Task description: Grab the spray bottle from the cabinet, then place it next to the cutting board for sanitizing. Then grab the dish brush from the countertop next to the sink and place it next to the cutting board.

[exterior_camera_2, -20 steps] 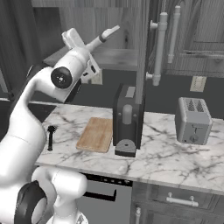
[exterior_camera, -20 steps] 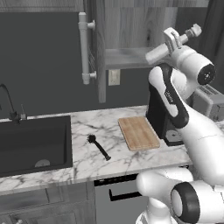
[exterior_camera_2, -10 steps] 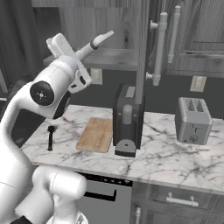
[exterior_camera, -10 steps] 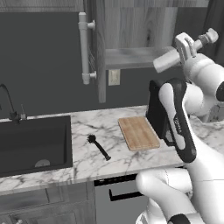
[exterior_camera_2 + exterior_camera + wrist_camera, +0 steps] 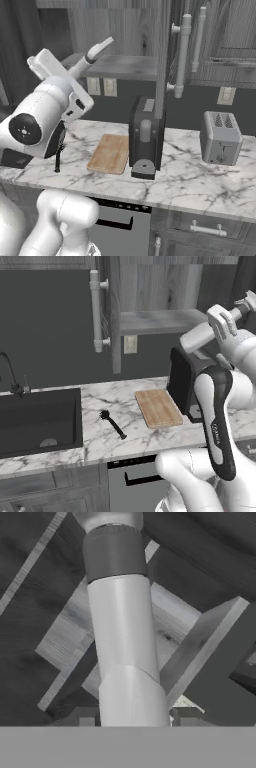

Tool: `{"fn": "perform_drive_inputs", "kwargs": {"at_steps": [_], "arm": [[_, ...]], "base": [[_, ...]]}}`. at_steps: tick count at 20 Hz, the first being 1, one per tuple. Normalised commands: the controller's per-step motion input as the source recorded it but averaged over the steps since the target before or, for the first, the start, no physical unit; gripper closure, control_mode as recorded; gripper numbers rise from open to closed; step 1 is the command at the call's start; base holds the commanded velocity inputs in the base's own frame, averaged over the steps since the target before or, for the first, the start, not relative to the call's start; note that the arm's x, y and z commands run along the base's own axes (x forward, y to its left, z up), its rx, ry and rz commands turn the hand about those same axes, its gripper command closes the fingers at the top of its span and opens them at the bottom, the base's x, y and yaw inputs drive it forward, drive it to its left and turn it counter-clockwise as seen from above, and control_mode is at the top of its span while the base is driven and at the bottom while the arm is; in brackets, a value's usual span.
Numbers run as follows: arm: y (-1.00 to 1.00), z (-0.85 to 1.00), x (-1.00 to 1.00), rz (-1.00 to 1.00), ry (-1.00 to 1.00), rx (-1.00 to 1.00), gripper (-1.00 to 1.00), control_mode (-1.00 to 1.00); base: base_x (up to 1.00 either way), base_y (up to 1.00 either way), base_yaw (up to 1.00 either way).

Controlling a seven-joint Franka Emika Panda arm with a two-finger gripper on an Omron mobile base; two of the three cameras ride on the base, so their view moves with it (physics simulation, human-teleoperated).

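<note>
Gripper (image 5: 87,60) raised high before the cabinet (image 5: 125,30), clamped on the spray bottle (image 5: 100,49), which juts from the hand toward two o'clock in the right base view. Seen along the hand, pale bottle body (image 5: 125,657) running straight up between the fingers, a dark grey band near its top, grey wood-grain panels behind. From the left base view, hand (image 5: 220,326) at the three o'clock edge, level with the grey shelf (image 5: 155,321), bottle tip (image 5: 248,303) just reaching the frame border. Cabinet door standing open, its long white bar handle (image 5: 96,311) upright at eleven o'clock of the cutting board (image 5: 158,407). Board lying flat on the marble countertop (image 5: 100,441), just beside the black coffee machine (image 5: 145,137) at its three o'clock. Dish brush (image 5: 112,423) resting on the marble at the board's nine o'clock, between board and sink (image 5: 37,421), apart from both. Curved faucet (image 5: 10,373) behind the basin. Toaster (image 5: 220,137) well apart, past the coffee machine.
</note>
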Motion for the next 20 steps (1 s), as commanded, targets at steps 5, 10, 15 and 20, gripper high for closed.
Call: {"fn": "perform_drive_inputs", "kwargs": {"at_steps": [5, 10, 15, 20], "arm": [[0.29, -0.36, -0.60, 0.16, -0.01, -0.24, 1.00, -1.00], [0.33, -0.44, -0.45, 0.15, -0.03, -0.19, 1.00, -1.00], [0.40, -0.47, -0.23, 0.12, 0.00, -0.21, 1.00, -1.00], [0.28, -0.56, -0.11, 0.06, 0.00, -0.17, 1.00, -1.00]], "base": [[0.00, 0.00, 0.00], [0.00, 0.00, 0.00], [0.00, 0.00, 0.00], [0.00, 0.00, 0.00]]}}
